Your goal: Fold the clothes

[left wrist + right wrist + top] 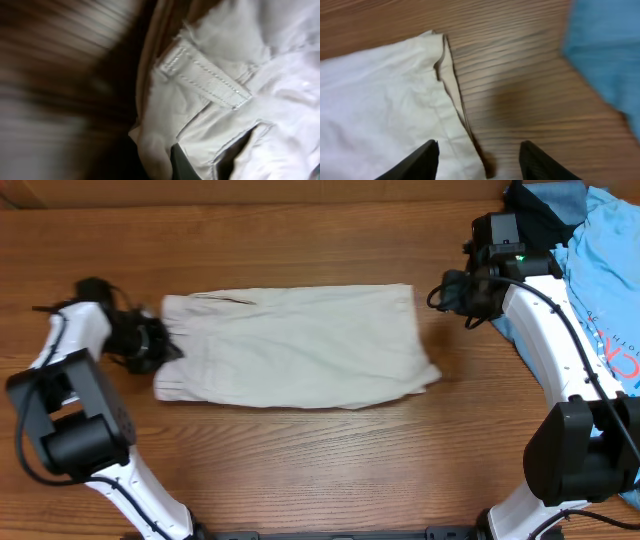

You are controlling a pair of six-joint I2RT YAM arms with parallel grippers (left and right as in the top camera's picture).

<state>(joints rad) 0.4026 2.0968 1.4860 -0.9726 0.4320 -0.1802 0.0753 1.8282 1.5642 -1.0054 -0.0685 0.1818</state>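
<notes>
From overhead, left gripper fingertips lost against the waistband edge of the shorts; in the left wrist view buried in fabric, only a dark sliver near the bottom edge; wooden table there smeared to streaks; blue shirt cropped by the right edge, blurred in the right wrist view; right gripper fingers clipped at the bottom.

the left arm rises from its base at the near left edge and bends at the wrist toward the middle; the left gripper sits low, jaws pressed together on the edge of the shorts. the right arm reaches up from the near right edge and turns inward; the right gripper hangs with its dark fingers apart, holding nothing
</notes>
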